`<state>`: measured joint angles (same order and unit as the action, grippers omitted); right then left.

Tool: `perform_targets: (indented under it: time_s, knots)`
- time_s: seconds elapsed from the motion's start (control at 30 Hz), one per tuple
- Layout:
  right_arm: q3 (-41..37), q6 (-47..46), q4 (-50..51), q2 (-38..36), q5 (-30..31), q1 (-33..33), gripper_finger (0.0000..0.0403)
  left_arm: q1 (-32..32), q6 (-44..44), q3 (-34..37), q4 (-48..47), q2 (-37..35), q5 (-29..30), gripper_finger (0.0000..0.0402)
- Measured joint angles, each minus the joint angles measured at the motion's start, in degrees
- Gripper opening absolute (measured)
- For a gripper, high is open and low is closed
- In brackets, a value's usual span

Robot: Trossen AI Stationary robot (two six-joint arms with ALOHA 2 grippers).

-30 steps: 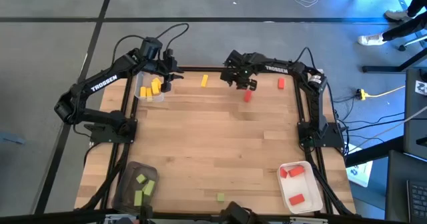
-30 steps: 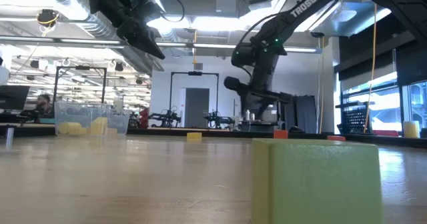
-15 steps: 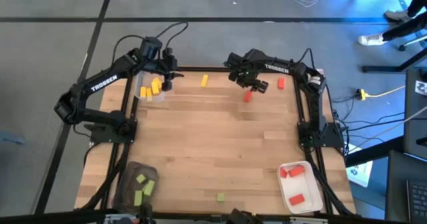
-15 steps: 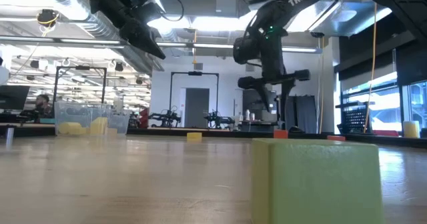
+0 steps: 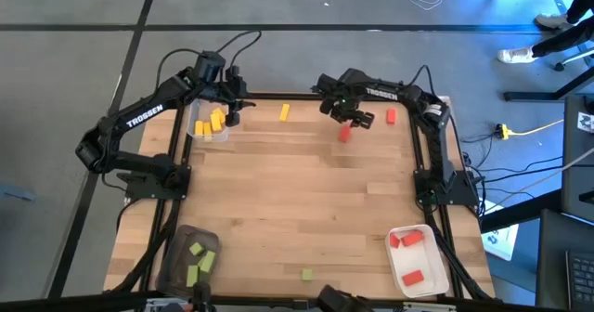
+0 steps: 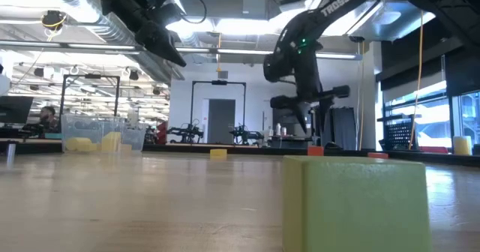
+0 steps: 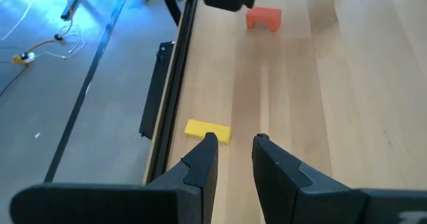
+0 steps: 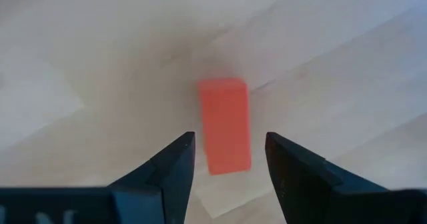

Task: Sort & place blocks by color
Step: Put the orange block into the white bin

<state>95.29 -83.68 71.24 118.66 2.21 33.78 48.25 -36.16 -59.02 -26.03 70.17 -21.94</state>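
**Red block framed but not yet gripped**

Could go wrong on the descent: a slight offset, and one finger lands on top of the red block [image 8: 225, 124] instead of beside it, tipping or skidding it across the tabletop [image 5: 306, 201]. Seen in the right wrist view lying lengthwise between the two fingers, with clearance on both sides but not much. Closing too high would probably pinch only the upper edge and squirt the piece out. Also a long carry afterwards: from the far edge to the white tray [image 5: 418, 261] at the near right corner, already holding red blocks; a weak grip could drop the piece on the way.

Right end effector [image 5: 348, 119] hovering over that red block near the far edge, fingers partly open, empty, touching nothing. Second red block [image 5: 391, 116] just to the right of it on the tabletop, well within reach and easy to knock with the arm.

Left end effector [image 5: 229, 115] held above the far left corner beside the clear tray [image 5: 206, 132] of yellow blocks, fingers partly open with a narrow gap, nothing between them. Stray yellow block [image 7: 207, 131] lying just ahead of its fingertips near the tabletop edge. One light green block [image 5: 306, 275] left loose at the near edge, apart from the dark tray [image 5: 179, 247] of greens.
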Motion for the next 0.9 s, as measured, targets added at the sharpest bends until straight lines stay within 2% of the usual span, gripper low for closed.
perform_targets:
  time_s: [0.2, 0.63, 0.9]
  knots:
    - [0.0, 1.5, -0.1, 3.6, -3.4, -0.1, 0.0184, 0.0, 0.0, 0.0, -0.1, 0.0, 0.7, 0.0082]
    - [0.0, 3.4, 0.2, 8.1, -3.8, 0.8, 0.0184, 0.0, 0.0, 0.0, -0.3, 0.0, 2.6, 0.0082]
    - [0.1, 13.8, -0.3, 9.4, -0.3, 0.8, 0.0184, 0.0, 1.4, 0.0, -0.4, 0.0, 3.5, 0.0082]
